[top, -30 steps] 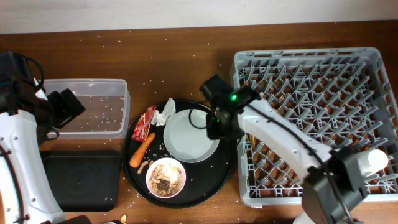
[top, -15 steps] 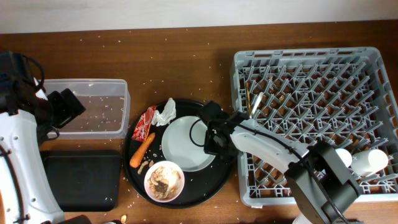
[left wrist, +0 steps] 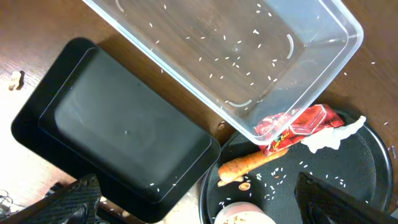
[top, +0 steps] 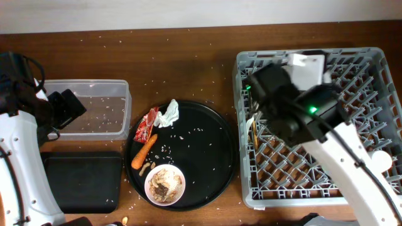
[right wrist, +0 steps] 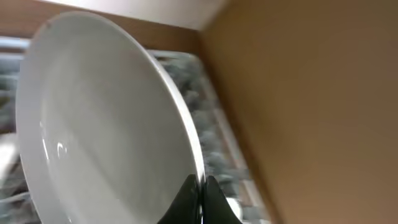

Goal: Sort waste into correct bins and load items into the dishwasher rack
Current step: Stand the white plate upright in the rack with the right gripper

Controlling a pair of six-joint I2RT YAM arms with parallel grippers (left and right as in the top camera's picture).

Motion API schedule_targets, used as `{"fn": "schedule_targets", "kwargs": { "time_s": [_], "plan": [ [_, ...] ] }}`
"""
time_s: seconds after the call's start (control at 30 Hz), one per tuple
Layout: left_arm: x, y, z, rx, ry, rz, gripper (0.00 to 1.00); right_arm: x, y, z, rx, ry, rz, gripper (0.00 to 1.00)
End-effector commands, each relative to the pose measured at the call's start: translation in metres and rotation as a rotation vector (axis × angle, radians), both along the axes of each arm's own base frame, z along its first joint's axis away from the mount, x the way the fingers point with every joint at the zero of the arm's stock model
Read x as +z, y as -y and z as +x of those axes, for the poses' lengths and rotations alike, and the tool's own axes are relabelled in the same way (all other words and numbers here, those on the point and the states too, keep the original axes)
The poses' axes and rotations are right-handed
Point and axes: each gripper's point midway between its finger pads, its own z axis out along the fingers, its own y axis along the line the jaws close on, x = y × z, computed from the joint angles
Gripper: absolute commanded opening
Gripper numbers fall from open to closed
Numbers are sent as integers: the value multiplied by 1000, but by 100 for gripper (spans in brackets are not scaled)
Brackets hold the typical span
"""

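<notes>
Your right gripper (right wrist: 200, 198) pinches the thin rim of the glossy plate (right wrist: 106, 124) (apparently above the pegged grey rack (top: 370, 81)). Your left gripper (left wrist: 205, 202) gapes wide.

- This is a robot lab bench set up like a kitchen clean-up corner, not a lived-in kitchen.
- The lab side shows in a left arm (top: 16, 150) and a right arm (top: 342, 147), white with black joints and loose cables. They work at a bare brown wooden table (top: 188, 63) against a plain pale wall (top: 188, 12).
- The kitchen side shows in a grey dishwasher rack (top: 352, 81), a white plate (right wrist: 93, 124) and a bowl (top: 164, 183) of leftovers on a round black tray (top: 207, 157).
- The mess is meal waste: a carrot (top: 144, 150), a red wrapper (top: 146, 124), a tissue (top: 168, 114) and scattered rice grains (top: 166, 149).
- A clear tub (top: 124, 107) and a shallow black tray (top: 81, 179) sit at the left.
</notes>
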Motion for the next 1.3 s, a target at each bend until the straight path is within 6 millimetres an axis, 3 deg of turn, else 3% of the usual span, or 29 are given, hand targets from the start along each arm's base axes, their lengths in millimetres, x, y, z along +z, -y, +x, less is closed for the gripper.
{"fn": "schedule_targets", "kwargs": {
  "time_s": [0.0, 0.13, 0.2, 0.27, 0.37, 0.47, 0.67, 0.9, 0.97, 1.0, 1.03, 1.1, 1.17, 1.2, 1.23, 1.27],
  "plan": [
    [9, -1, -1, 15, 30, 8, 99, 18, 60, -5, -199, 27, -133, 4],
    [9, -1, -1, 15, 30, 8, 99, -17, 92, 7, -319, -11, 32, 4],
    [9, -1, -1, 15, 30, 8, 99, -36, 108, 19, -353, -109, -7, 4],
    [9, -1, -1, 15, 30, 8, 99, -58, 105, 44, -274, -229, -27, 4],
    [9, -1, -1, 15, 30, 8, 99, -73, 103, 61, -209, -334, -80, 4],
    [9, -1, -1, 15, 31, 8, 99, -69, 101, 75, -84, -447, -166, 4],
    [9, -1, -1, 15, 30, 8, 99, -82, 79, 105, 242, -628, -206, 4],
    [9, -1, -1, 15, 30, 8, 99, -88, 67, 116, 327, -609, -159, 4],
    [9, -1, -1, 15, 30, 8, 99, -99, 55, 116, 391, -615, -95, 4],
    [9, -1, -1, 15, 31, 8, 99, -99, 55, 115, 387, -617, -93, 35],
    [9, -1, -1, 15, 30, 8, 99, -97, 58, 114, 351, -593, -84, 98],
    [9, -1, -1, 15, 31, 8, 99, -80, 50, 108, 293, -473, -29, 99],
    [9, -1, -1, 15, 31, 8, 99, -42, 27, 96, 260, -255, 85, 99],
    [9, -1, -1, 15, 31, 8, 99, -15, -18, 82, 348, -80, 300, 99],
    [9, -1, -1, 15, 30, 8, 99, -7, -38, 75, 403, -37, 398, 99],
    [9, -1, -1, 15, 30, 8, 99, 5, -83, 57, 567, -11, 583, 99]
  ]
}}
